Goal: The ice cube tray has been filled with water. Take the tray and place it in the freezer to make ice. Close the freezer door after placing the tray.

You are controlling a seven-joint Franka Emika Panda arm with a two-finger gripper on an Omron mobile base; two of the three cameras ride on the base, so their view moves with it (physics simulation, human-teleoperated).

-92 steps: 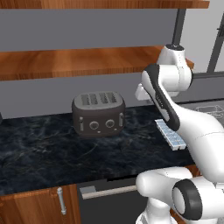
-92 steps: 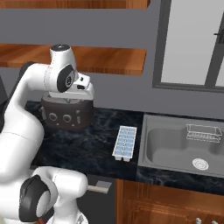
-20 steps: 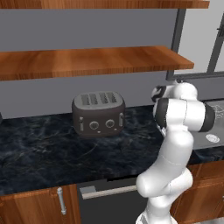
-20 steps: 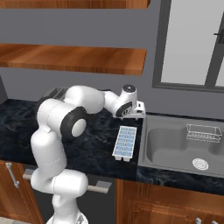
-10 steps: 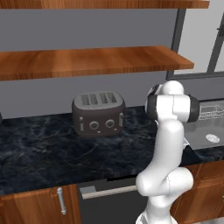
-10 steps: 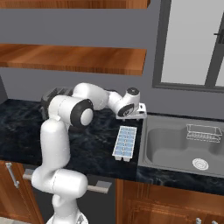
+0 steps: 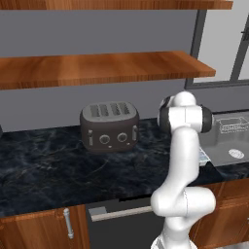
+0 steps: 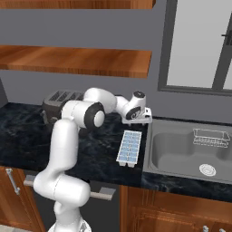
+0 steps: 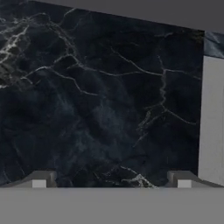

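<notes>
Hovering mid-frame in the right base view, the white two-finger gripper (image 8: 144, 121) is standing wide open, holding nothing. Just below it, the long white ice cube tray with pale-blue compartments (image 8: 129, 147) is lying on the black marble counter (image 8: 27, 131), its long axis running toward the frame's bottom.

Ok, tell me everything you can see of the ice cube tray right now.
The ice cube tray is a long, narrow white tray with two rows of small pale-blue square cells. It looks like plastic. It lies flat on the dark marble counter, its length running from the counter's front edge back toward the wall, just left of the sink. Only the counter touches it. The gripper hangs beyond its far end with jaws open, not touching it. In the left base view the arm hides most of the tray.
</notes>
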